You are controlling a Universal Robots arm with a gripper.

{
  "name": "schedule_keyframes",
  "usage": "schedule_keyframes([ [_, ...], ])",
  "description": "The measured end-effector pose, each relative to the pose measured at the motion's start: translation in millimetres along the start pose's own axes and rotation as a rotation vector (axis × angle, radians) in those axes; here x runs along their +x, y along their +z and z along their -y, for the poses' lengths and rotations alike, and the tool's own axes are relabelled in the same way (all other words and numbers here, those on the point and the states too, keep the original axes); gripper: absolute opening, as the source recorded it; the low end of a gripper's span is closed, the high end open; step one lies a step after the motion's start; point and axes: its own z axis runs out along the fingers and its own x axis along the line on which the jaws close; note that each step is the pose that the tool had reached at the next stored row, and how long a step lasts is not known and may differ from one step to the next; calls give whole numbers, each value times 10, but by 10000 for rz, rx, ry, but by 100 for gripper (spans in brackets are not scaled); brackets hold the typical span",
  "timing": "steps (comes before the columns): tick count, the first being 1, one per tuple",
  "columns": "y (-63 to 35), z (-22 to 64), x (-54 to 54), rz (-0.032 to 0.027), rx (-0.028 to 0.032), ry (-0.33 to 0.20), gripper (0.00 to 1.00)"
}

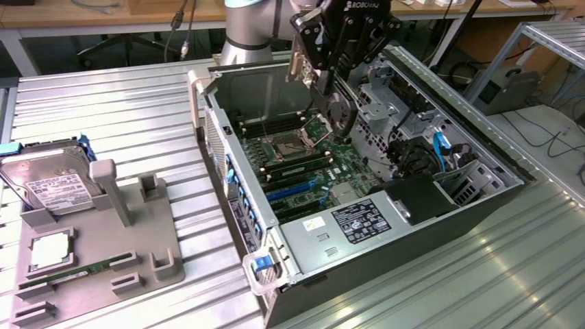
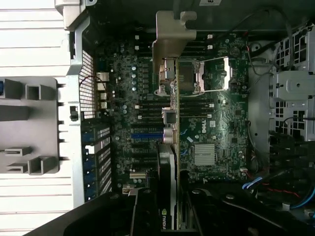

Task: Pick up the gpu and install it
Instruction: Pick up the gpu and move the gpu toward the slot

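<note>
The gripper (image 1: 335, 63) is closed on the gpu (image 1: 339, 108) and holds it on edge above the open case (image 1: 439, 226). The card hangs over the motherboard (image 1: 302, 164), above the far end of the board near the CPU socket (image 1: 288, 145). Its silver bracket (image 1: 300, 68) points toward the exterior view's left. It is not seated in a slot; the blue slots (image 1: 292, 188) lie nearer and bare.

In the wrist view the gpu (image 2: 168, 162) appears edge-on, running out from the gripper (image 2: 167, 209) across the motherboard (image 2: 216, 123), with its bracket (image 2: 172, 39) at the far end.

On the counter (image 1: 119, 116), well apart at the exterior view's left, a grey holder (image 1: 137, 253) carries a memory stick (image 1: 78, 271). A hard drive (image 1: 55, 185) leans at its far end.
</note>
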Motion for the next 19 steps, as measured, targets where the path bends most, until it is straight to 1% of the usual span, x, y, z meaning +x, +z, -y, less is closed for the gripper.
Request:
schedule_keyframes([
  [13, 5, -10, -463, 0, 0, -11, 27],
  [16, 6, -11, -546, 0, 0, -12, 27],
  [17, 7, -13, -588, 0, 0, -13, 27],
  [19, 7, -14, -628, 0, 0, -12, 27],
])
